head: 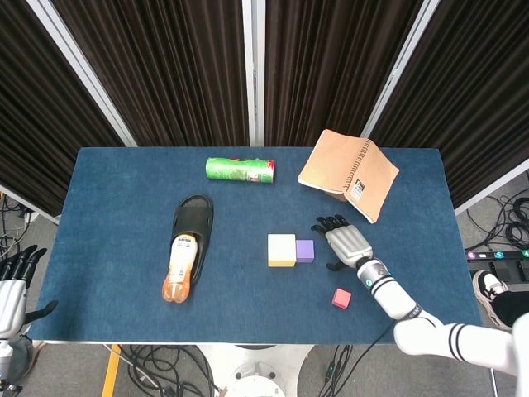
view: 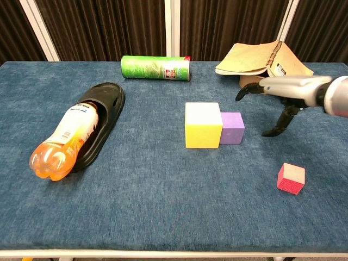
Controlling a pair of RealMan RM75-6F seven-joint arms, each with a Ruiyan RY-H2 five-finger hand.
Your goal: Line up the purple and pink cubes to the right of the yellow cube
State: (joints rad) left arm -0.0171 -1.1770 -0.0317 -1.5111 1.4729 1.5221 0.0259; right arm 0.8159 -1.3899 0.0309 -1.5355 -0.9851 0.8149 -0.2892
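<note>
Dark curtains behind, blue table (head: 124, 207) in front: my right hand hovers beside the cube row, holding nothing.

On my screens the yellow cube (view: 203, 124) sits mid-table with the purple cube (view: 232, 128) touching its right side, and the pink cube (view: 291, 178) lies apart, nearer the front edge and further right. My right hand (head: 347, 243) is above the cloth just right of the purple cube, not touching it, its fingers (view: 247, 91) spread and curved downward with nothing between them. My left hand (head: 15, 285) hangs off the table's left edge, fingers apart and empty. Elsewhere I see an orange bottle (view: 64, 141) lying in a black slipper (view: 106, 103), a green can (view: 155, 68) on its side, and an open spiral notebook (view: 266, 60) tented over a brown object.
</note>
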